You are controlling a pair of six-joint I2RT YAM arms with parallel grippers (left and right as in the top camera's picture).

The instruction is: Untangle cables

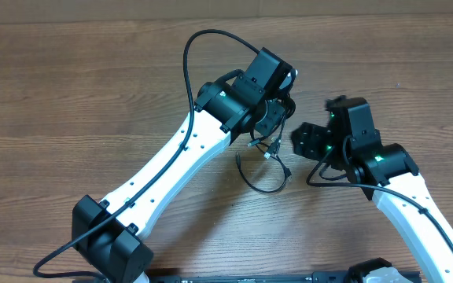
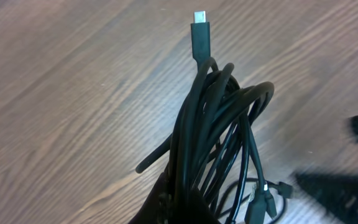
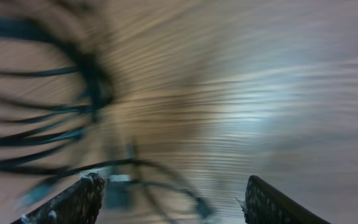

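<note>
Your left arm (image 1: pixel 171 157) reaches from the near left corner of the table (image 1: pixel 69 94) up toward the middle. It is long and almost straight, with its wrist bent down. The left gripper (image 1: pixel 272 116) is at its end.

The cables (image 1: pixel 267 153) are at the left gripper. It is closed tight on them and holds them in one thick bunch. One loop (image 1: pixel 262 187) hangs out of the bunch and is in the air above the table, just on the near side of the left gripper.

Your right arm (image 1: pixel 407 196) comes from the near right corner and bends in at the elbow. The right gripper (image 1: pixel 307 141) sits just to the right of the left gripper, pointing at it. From above it looks a bit blurry.

The left wrist view shows what the top view hides. You can see many black cords packed side by side in the bunch. One plug (image 2: pixel 199 25) with a silver tip sticks out past the far end of it.

The right wrist view is very blurry. It does show the two fingers (image 3: pixel 73 202) of the right gripper standing far apart. You cannot see that from above. Blurry black cords sit in front of them and to the left.
</note>
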